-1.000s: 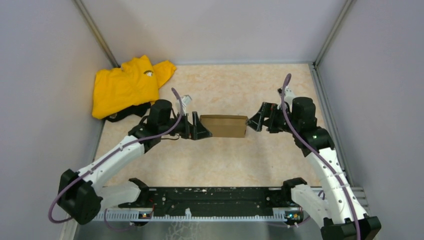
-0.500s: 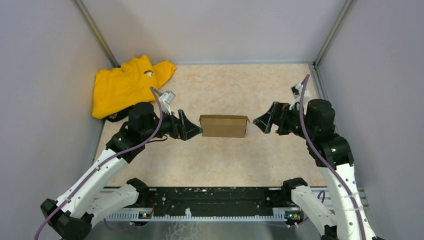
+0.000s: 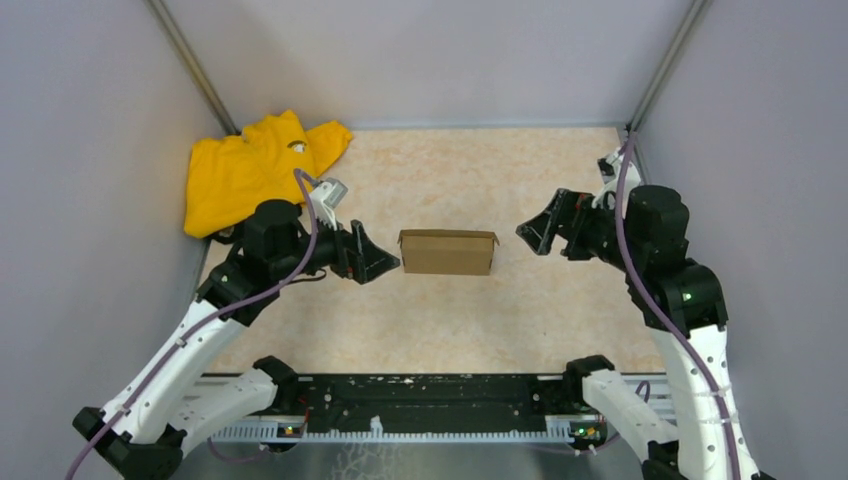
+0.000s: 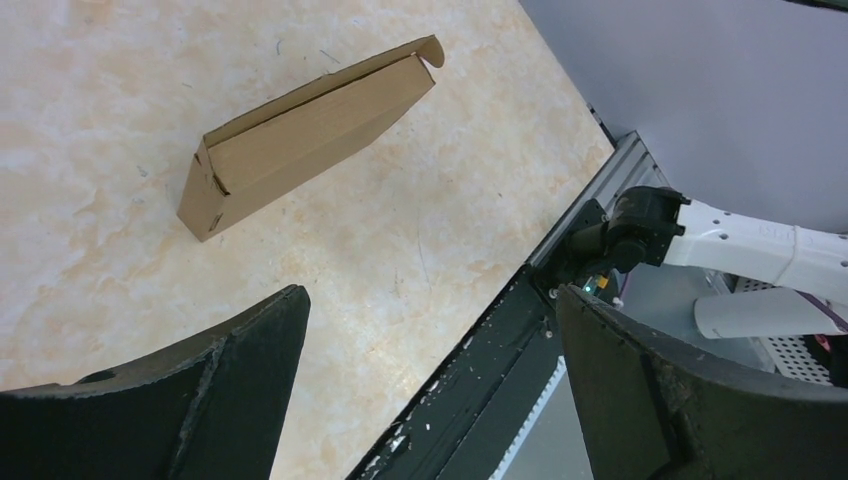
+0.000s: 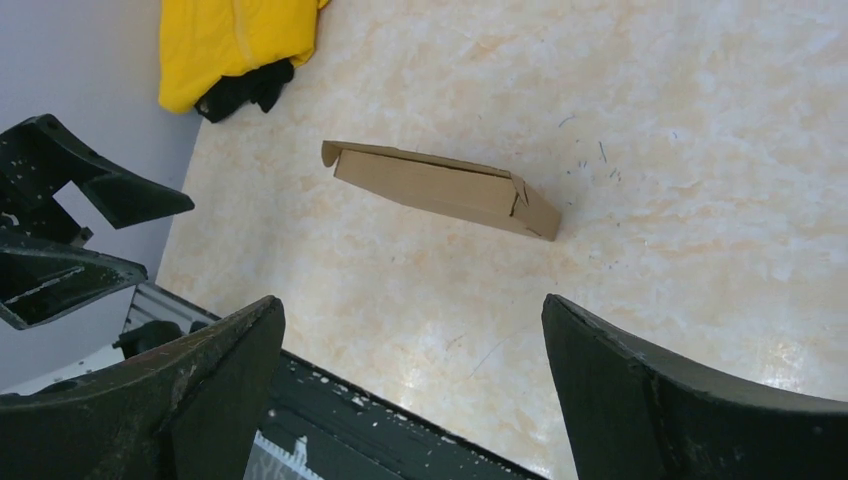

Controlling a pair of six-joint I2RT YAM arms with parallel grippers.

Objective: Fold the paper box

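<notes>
The brown paper box [image 3: 447, 252] lies with its far flap still up in the middle of the tabletop [image 3: 450, 320]. Nothing touches it. The left claw [image 3: 385, 262] and the right claw [image 3: 530, 233] are both wide open, one near each end. Both have pulled back from the box since a moment ago. A yellow shirt [image 3: 250, 170] lies in the far left corner.

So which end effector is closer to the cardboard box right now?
The left end effector: from above, its tips sit almost at the paper box's left end, while the right end effector stands off with table showing between.
</notes>
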